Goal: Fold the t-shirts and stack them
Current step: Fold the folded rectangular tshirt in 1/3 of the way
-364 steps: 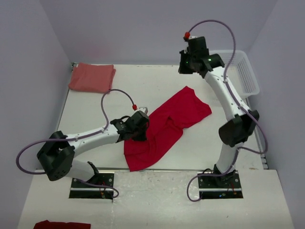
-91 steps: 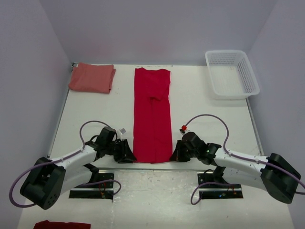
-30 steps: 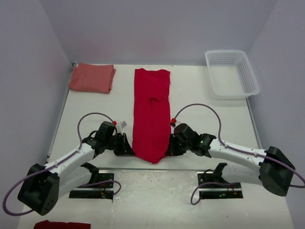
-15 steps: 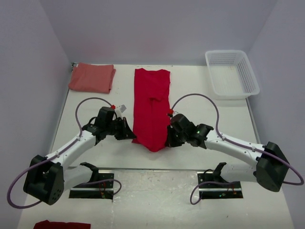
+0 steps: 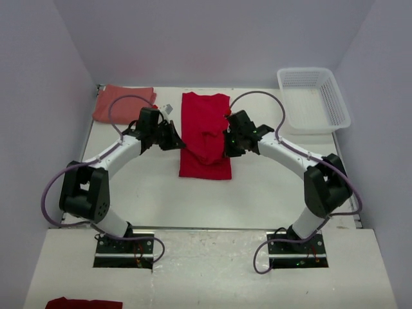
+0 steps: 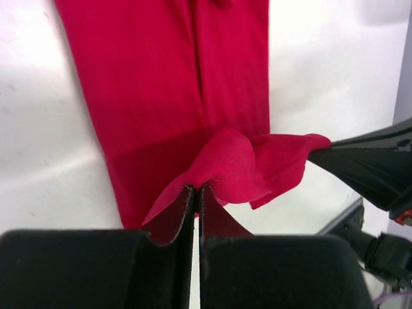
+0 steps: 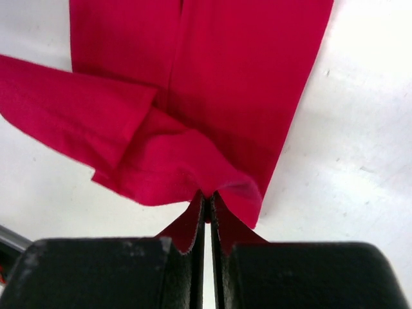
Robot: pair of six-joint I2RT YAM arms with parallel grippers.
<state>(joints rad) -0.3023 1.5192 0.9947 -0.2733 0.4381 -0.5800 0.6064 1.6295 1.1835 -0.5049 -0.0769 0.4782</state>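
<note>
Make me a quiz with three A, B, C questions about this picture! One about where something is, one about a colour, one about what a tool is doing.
1. Where is the white basket?
A. far right corner of the table
B. far left corner
C. near edge, in the middle

2. What colour is the shirt pinched by the left tool and right tool?
A. blue
B. white
C. bright red

3. How is the left tool?
A. wide open
B. shut on the shirt
C. shut on nothing

Answers: 1 A, the top view shows it there. 2 C, both wrist views show red cloth. 3 B, its jaws pinch a lifted edge.
</note>
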